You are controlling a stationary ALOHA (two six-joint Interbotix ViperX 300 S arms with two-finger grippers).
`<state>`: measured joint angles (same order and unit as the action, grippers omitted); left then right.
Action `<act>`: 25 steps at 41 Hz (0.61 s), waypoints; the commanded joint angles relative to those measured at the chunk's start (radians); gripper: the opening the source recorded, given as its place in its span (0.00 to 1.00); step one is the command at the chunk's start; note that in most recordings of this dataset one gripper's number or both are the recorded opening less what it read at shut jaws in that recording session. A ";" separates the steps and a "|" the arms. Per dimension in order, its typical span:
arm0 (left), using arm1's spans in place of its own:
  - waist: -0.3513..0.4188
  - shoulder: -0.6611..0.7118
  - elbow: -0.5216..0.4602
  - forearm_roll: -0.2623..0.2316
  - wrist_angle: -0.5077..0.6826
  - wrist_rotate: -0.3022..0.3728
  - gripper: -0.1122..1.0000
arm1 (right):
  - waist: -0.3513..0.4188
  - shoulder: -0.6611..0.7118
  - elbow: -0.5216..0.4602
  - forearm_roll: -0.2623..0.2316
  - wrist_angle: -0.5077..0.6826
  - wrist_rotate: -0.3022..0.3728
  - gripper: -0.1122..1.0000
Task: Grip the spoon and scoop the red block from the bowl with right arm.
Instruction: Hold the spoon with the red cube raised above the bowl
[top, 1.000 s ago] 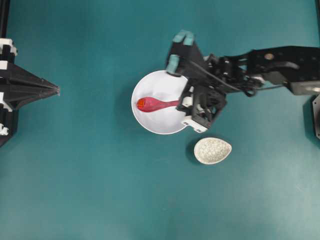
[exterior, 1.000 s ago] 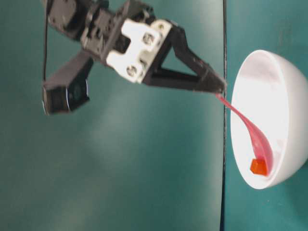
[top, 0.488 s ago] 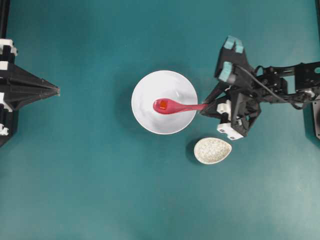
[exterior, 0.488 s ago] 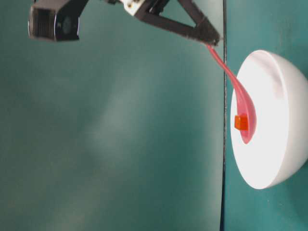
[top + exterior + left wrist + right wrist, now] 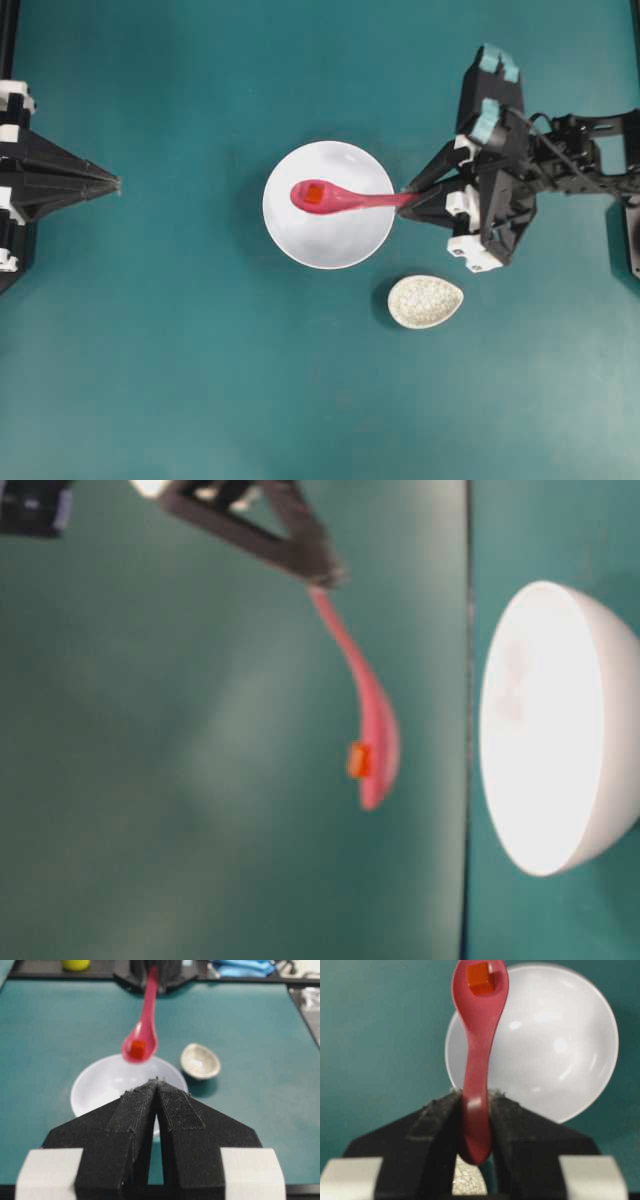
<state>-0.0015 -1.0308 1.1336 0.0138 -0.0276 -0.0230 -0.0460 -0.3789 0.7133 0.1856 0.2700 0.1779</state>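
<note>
The pink-red spoon (image 5: 355,199) is held level above the white bowl (image 5: 335,240). The tiny red block (image 5: 314,195) lies in its scoop. My right gripper (image 5: 408,198) is shut on the tip of the spoon's handle, just past the bowl's right rim. In the table-level view the spoon (image 5: 368,715) with the block (image 5: 358,760) hangs clear of the bowl (image 5: 555,730). The right wrist view shows the handle (image 5: 476,1095) pinched between the jaws and the block (image 5: 480,975) at the far end. My left gripper (image 5: 112,183) is shut and empty at the left edge.
A small speckled oval dish (image 5: 425,301) sits on the teal table just below my right gripper, to the lower right of the bowl. In the left wrist view a yellow object (image 5: 75,964) and a blue cloth (image 5: 244,967) lie beyond the table's far edge.
My right gripper has risen and drawn back to the right, lifting the spoon out of the bowl with the red block in its scoop. The left arm has not moved.
</note>
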 commanded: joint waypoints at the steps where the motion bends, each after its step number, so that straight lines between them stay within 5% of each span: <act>1: 0.002 0.005 -0.032 0.002 -0.003 0.003 0.10 | -0.005 -0.038 -0.055 -0.011 0.032 -0.002 0.32; 25: 0.000 0.005 -0.041 0.002 -0.005 0.002 0.10 | -0.006 -0.089 -0.075 -0.008 0.086 0.005 0.32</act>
<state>-0.0015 -1.0293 1.1275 0.0123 -0.0245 -0.0230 -0.0522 -0.4541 0.6611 0.1764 0.3697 0.1825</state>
